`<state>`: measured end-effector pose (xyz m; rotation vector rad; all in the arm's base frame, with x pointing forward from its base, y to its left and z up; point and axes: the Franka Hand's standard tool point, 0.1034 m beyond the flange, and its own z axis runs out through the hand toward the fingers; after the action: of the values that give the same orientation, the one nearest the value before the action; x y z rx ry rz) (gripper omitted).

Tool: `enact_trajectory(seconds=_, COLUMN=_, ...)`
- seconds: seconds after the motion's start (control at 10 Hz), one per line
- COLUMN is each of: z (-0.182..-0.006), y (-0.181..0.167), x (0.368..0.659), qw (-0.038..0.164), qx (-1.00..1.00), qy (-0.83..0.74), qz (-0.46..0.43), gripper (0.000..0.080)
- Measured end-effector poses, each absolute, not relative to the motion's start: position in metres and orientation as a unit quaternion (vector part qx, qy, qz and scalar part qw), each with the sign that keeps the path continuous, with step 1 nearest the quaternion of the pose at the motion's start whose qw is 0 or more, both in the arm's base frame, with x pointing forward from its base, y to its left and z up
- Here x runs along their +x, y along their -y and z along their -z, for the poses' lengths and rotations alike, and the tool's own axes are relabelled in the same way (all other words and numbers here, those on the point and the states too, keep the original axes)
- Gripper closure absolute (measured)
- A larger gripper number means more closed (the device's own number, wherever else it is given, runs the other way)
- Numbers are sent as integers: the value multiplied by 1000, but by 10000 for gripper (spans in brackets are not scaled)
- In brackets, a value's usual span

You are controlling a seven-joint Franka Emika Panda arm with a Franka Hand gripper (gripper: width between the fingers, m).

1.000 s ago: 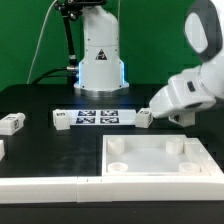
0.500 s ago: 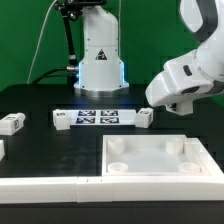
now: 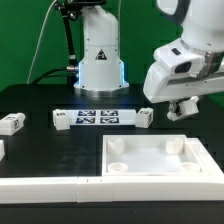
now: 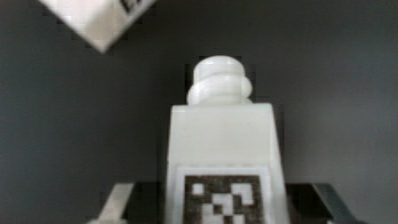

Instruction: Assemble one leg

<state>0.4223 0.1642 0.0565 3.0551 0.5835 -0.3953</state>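
In the wrist view my gripper (image 4: 217, 203) is shut on a leg (image 4: 221, 130), a chunky white block with a black-and-white tag near the jaws and a rounded peg at its far end. The fingers (image 4: 125, 200) press on both of its sides. In the exterior view the gripper (image 3: 181, 108) hangs above the table at the exterior view's right, and the held leg is visible below it. Other legs lie at the left edge (image 3: 10, 123) and at each end of the marker board (image 3: 62, 119) (image 3: 146, 117).
The marker board (image 3: 98, 117) lies mid-table before the robot base (image 3: 98, 60). A large white square panel (image 3: 160, 160) with round corner sockets sits at the front right, with a white bar (image 3: 40, 187) to its left. A tagged white corner (image 4: 98, 20) shows in the wrist view.
The arm has risen, lifting the gripper off the table.
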Motion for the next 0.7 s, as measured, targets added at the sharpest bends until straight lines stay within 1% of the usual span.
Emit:
enact_trajectory(seconds=0.1, z=-64, y=-160, x=427, qw=0, qx=978, qy=-185, qz=99, gripper=514)
enact_trajectory(seconds=0.2, z=-72, y=-158, x=436, qw=-8, qx=982, qy=-185, qz=47, gripper=514)
enact_trajectory(seconds=0.4, z=-84, y=-149, x=438, qw=-16, qx=982, qy=-185, qz=-19, gripper=514)
enact_trajectory(seconds=0.5, z=-88, y=-148, x=443, qw=-25, qx=979, qy=-185, qz=-79, gripper=514)
enact_trajectory(seconds=0.6, z=-86, y=-149, x=440, qw=-35, qx=975, qy=-183, qz=-122, gripper=514)
enact_trajectory(seconds=0.7, z=-83, y=-149, x=437, qw=-39, qx=973, qy=-184, qz=-137, gripper=514)
